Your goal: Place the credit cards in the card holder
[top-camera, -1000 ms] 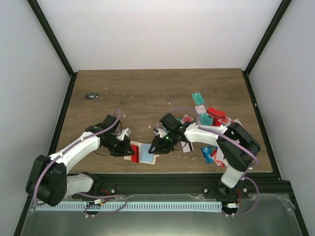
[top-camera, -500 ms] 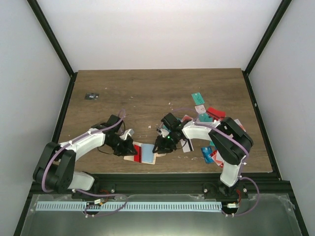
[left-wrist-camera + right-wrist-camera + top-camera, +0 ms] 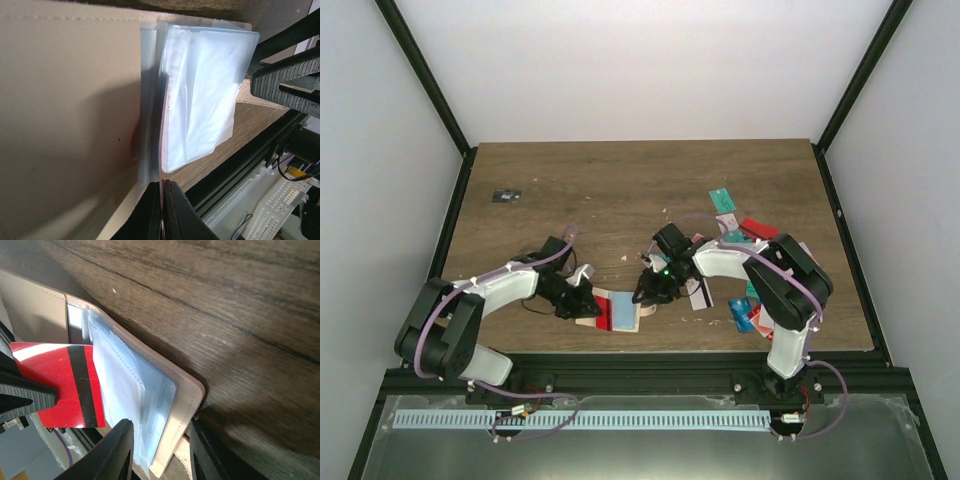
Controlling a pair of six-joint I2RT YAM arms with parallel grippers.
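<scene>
Lower centre of overhead view: left gripper [image 3: 162, 190] clamped on a red card [image 3: 55, 385] beside the open card holder [image 3: 187, 395]; right gripper [image 3: 160, 430] part open at its edge.

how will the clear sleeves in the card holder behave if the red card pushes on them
The clear sleeves look thin and wrinkled, so probably floppy and apt to buckle. They're glossy, so the red card may slide along them.
</scene>
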